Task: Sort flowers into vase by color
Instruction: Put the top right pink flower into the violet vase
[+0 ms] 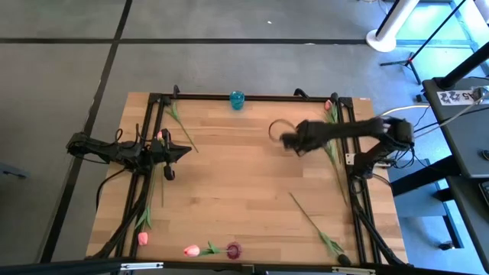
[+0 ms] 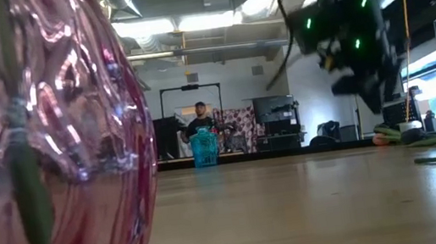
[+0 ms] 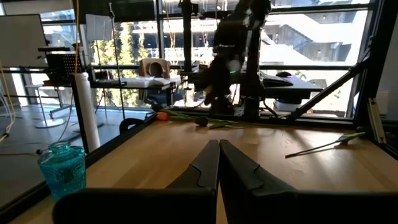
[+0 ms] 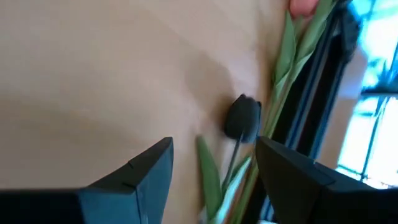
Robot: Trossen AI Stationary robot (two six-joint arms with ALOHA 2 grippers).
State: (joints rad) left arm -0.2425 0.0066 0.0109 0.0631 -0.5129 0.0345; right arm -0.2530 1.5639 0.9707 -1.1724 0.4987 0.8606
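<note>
The flowers lie scattered on the counter [image 1: 244,191]: several along the right edge under the right arm, one long stem [image 1: 309,218] toward the near right corner, a pink one [image 1: 192,250] already in the pink vase [image 1: 233,250] at the near edge, others along the left side; a blue vase [image 1: 237,99] stands at the far edge, so sorting looks barely begun; the step in hand seems to be the right arm reaching for a further pick. The right gripper [image 4: 211,168] hangs over the right-edge stems with its fingers well apart, and the wrist view shows a dark flower head [image 4: 244,117] just ahead of them, a pink head [image 4: 303,6] beyond; next it would need to descend, straddle the thin stem and close without catching the neighbouring stems. The left gripper [image 3: 219,163] waits at the counter's left side, fingers pressed together, pointing across the counter.
</note>
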